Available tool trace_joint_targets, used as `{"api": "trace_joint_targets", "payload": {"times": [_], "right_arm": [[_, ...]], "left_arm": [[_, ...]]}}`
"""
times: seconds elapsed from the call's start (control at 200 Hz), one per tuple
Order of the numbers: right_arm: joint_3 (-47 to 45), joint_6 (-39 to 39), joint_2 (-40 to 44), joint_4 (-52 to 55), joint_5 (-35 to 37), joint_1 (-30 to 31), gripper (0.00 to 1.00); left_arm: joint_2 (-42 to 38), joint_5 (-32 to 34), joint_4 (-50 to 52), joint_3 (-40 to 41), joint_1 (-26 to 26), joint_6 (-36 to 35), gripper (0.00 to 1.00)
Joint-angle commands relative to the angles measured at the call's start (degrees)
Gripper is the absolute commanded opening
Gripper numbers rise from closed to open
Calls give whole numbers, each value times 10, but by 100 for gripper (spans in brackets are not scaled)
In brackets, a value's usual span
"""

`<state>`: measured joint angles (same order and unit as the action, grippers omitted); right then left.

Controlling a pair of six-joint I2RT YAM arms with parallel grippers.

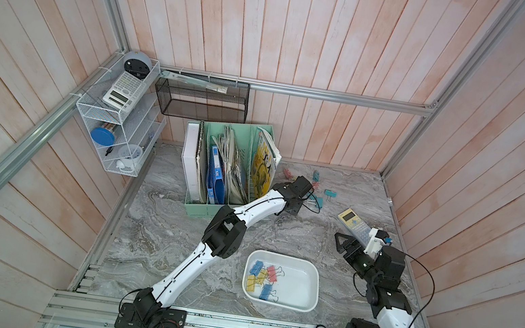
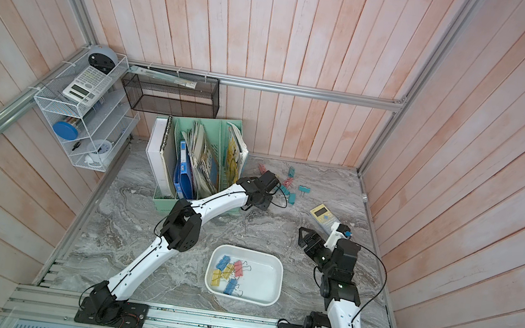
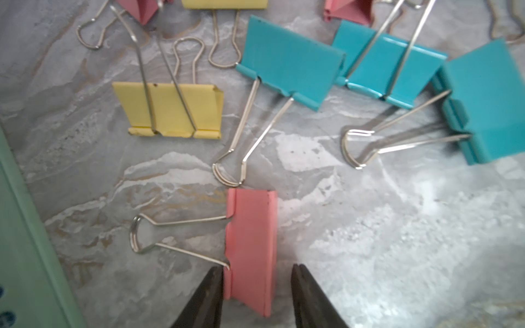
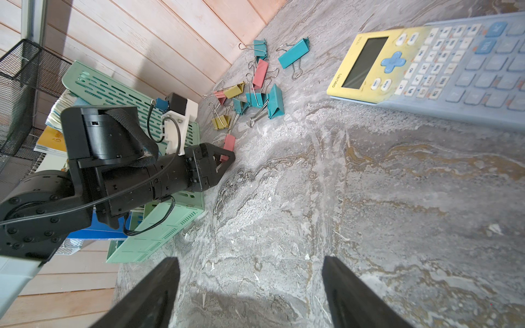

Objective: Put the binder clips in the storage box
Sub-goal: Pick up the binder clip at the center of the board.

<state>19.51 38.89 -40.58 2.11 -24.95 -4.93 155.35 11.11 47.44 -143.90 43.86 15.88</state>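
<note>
Loose binder clips [image 1: 316, 195] [image 2: 289, 190] [image 4: 250, 96] in pink, yellow and teal lie on the marble at the back, right of the file holder. In the left wrist view, my left gripper [image 3: 257, 268] straddles a pink clip [image 3: 251, 241] lying flat. One finger [image 3: 210, 292] touches its side. A small gap separates the clip from the opposite finger [image 3: 306, 292]. The right wrist view shows the left gripper [image 4: 227, 157] low on that pink clip [image 4: 228, 142]. The white storage box [image 1: 285, 256] [image 2: 249, 250] holds several clips [image 1: 262, 279]. My right gripper [image 1: 340, 239] [image 4: 251, 264] hovers open and empty.
A yellow-and-blue calculator [image 1: 351, 222] [image 4: 426, 62] lies just beyond the right gripper. The mint-green file holder [image 1: 228, 166] [image 3: 25, 227] stands close beside the left gripper. A black mesh basket [image 1: 203, 98] and a white wire shelf [image 1: 119, 113] hang on the walls.
</note>
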Motion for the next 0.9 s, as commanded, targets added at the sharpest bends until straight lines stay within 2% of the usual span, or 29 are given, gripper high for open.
{"api": "trace_joint_targets", "payload": {"times": [0.0,0.13,0.23,0.31,0.41,0.565,0.895], "right_arm": [[-6,-10,8,-4,6,-3,85],[-9,-9,10,-5,8,-3,85],[-9,-9,12,-5,8,-2,85],[-9,-10,14,-3,9,-2,85],[-9,-10,16,-3,11,-3,85],[-9,-11,16,-3,12,-2,86],[-10,-12,16,-3,15,-2,86]], "left_arm": [[-13,-16,1,28,16,17,42],[-33,13,-6,42,17,33,42],[-40,61,-3,36,18,41,61],[-43,93,-11,32,17,41,65],[-36,77,-24,21,11,40,64],[-14,44,-41,-8,1,46,55],[17,-6,-74,-8,-7,66,51]]}}
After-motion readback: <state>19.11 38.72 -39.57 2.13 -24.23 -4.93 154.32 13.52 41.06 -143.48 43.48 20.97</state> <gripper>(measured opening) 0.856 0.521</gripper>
